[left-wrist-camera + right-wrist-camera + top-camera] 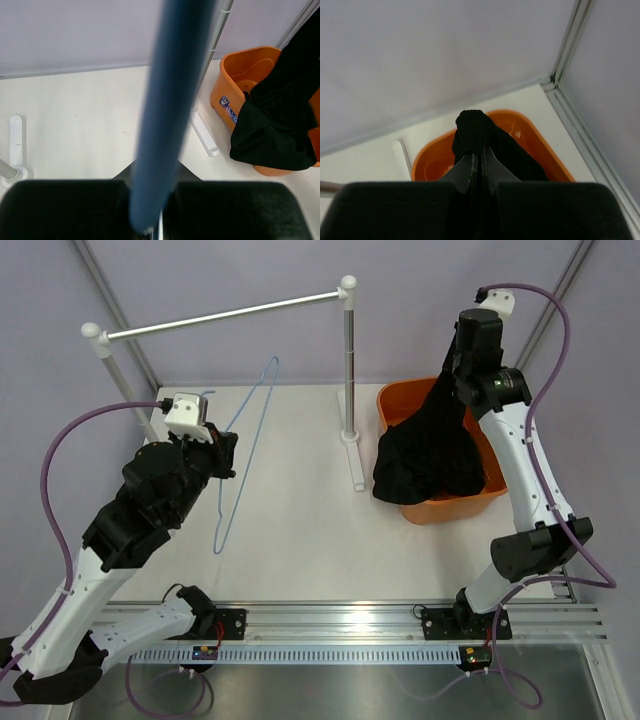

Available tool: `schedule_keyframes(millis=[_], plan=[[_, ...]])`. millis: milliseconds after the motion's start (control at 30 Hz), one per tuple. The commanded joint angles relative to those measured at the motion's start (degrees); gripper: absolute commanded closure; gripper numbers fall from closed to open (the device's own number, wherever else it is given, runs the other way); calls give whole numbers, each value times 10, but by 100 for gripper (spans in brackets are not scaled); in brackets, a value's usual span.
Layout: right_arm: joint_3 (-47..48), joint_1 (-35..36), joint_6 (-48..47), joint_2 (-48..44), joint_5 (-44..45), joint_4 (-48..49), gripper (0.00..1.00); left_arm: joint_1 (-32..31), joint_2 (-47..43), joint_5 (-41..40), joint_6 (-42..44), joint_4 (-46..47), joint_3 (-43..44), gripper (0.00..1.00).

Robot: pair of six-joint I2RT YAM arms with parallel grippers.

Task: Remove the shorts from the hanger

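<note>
The right gripper, in the upper right of the overhead frame, is clamped tight on a bunched fold of the plain black soft fabric shorts. The shorts hang free of the thin light-blue wire hanger and trail down over the orange plastic tub. The left gripper, left of centre, is closed narrowly on one wire of the hanger, which slants above the white table, well apart from the shorts.

Much of the cloth seems to lie across the tub's left rim rather than inside it. Letting go here could let its weight drag the shorts over the wall onto the table. The hanger, pinched on a single thin wire, could swivel or slip in the grip. Its upper end is near the silver metal rail with white end caps, so a swing might strike that.

Only the overhead view shows both arms and the hanger's whole outline. The left wrist view reduces the hanger to a blurred blue bar, but it gives a side look at the fabric lapping outside the tub wall. The right wrist view shows the fingers pressed together on the fabric knot with the tub beyond; the hanger is not in it.
</note>
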Motion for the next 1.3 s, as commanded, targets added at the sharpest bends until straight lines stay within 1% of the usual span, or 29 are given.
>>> schedule_keyframes(millis=[0, 33, 67, 167, 200, 233, 300, 333, 433, 467, 533, 600, 700, 767, 933, 1033, 1067, 1100, 1167, 1233, 1267], plan=[[-29, -6, 58, -17, -44, -16, 100, -2, -10, 9, -6, 26, -7, 100], [-46, -7, 81, -19, -52, -21, 96, -2, -10, 9, -6, 26, -8, 100], [-83, -9, 90, -25, -75, -21, 94, -2, -10, 10, -8, 26, -9, 100], [-160, -18, 123, -42, -103, -12, 88, -2, -7, 11, -11, 18, -10, 100], [-180, -19, 128, -47, -109, -7, 87, -2, -6, 9, -13, 12, -10, 100], [-219, -22, 138, -52, -115, 2, 86, -2, -4, 7, -14, 8, -9, 100], [-258, -25, 149, -67, -131, 14, 86, -2, 5, -1, -21, -10, -6, 100], [-296, -26, 156, -73, -134, 25, 85, -2, 10, -2, -24, -18, -1, 100], [-356, -26, 167, -89, -149, 54, 74, -2, 25, -1, -35, -39, 5, 100], [-365, -25, 167, -90, -155, 58, 63, -2, 29, -7, -40, -45, 11, 100], [-369, -26, 167, -88, -158, 51, 49, -2, 45, -15, -44, -67, 20, 100], [-369, -25, 165, -88, -167, 44, 39, -1, 61, -24, -50, -91, 44, 100], [-379, -25, 160, -105, -179, 40, 30, 0, 108, -28, -53, -112, 74, 100], [-387, -26, 160, -134, -192, 44, 29, 5, 126, -19, -54, -124, 89, 100], [-401, -26, 152, -192, -197, 42, 22, 33, 170, 26, -45, -139, 141, 100], [-403, -25, 146, -224, -201, 39, 20, 85, 188, 101, -34, -135, 165, 100], [-405, -26, 146, -240, -204, 38, 20, 103, 191, 154, -30, -130, 171, 100], [-408, -26, 145, -246, -206, 42, 20, 138, 196, 181, -29, -127, 178, 100], [-414, -26, 145, -263, -212, 45, 20, 173, 202, 234, -22, -118, 198, 100], [-417, -25, 145, -275, -216, 47, 20, 181, 220, 244, -9, -119, 232, 100], [-418, -26, 145, -278, -218, 47, 20, 184, 226, 262, -5, -124, 245, 100]])
